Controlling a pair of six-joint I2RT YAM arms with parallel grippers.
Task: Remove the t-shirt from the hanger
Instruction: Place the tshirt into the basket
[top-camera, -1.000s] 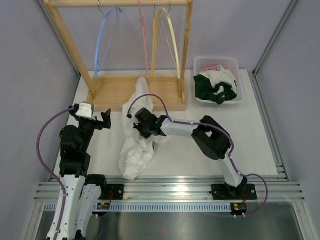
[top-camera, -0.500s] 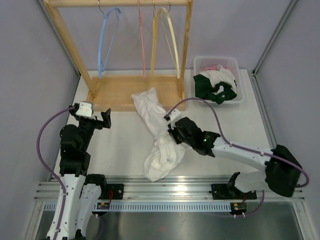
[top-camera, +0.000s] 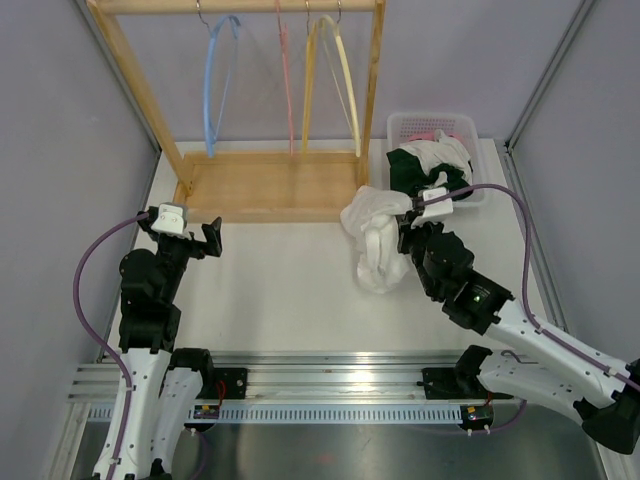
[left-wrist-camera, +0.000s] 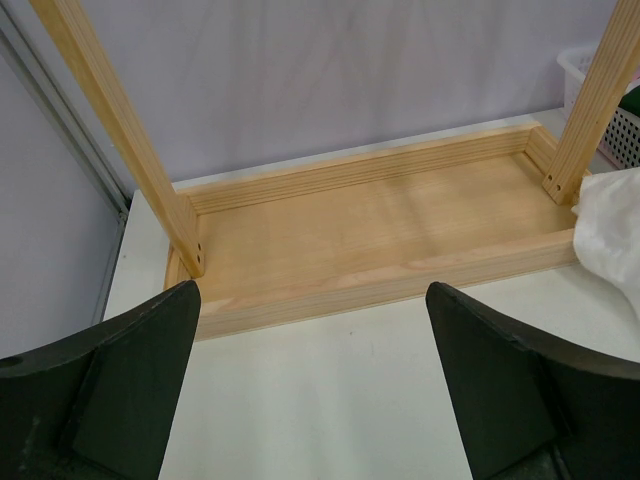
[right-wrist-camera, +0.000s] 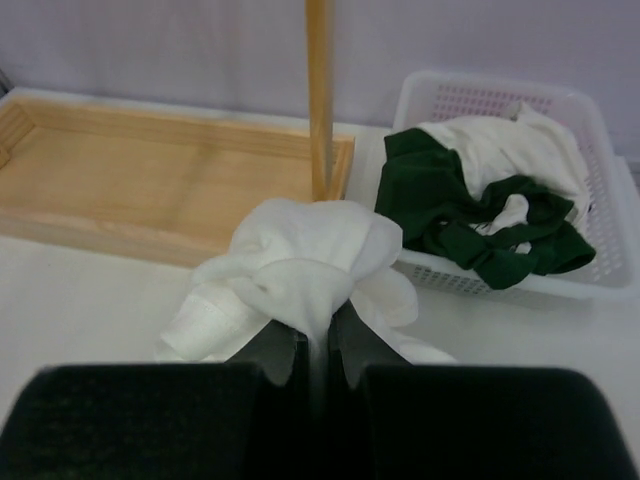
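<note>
Most of the job looks done to us: the hangers (top-camera: 289, 100) on the wooden rack (top-camera: 270, 190) all hang bare, and the white t-shirt (top-camera: 372, 240) is off them, bunched into a wad just in front of the rack's right post and just beside the basket (top-camera: 398, 128) of green and white clothes. We see the right gripper (right-wrist-camera: 318, 345) pinched nearly closed on a fold of that wad, its arm stretched forward over the right side of the table (top-camera: 280, 300); whether the shirt's lower end rests on the table we cannot quite tell. What we judge is left is to set it down. The left gripper (left-wrist-camera: 310, 380) is spread wide and holds nothing, its arm folded at the left, facing the rack's base.
</note>
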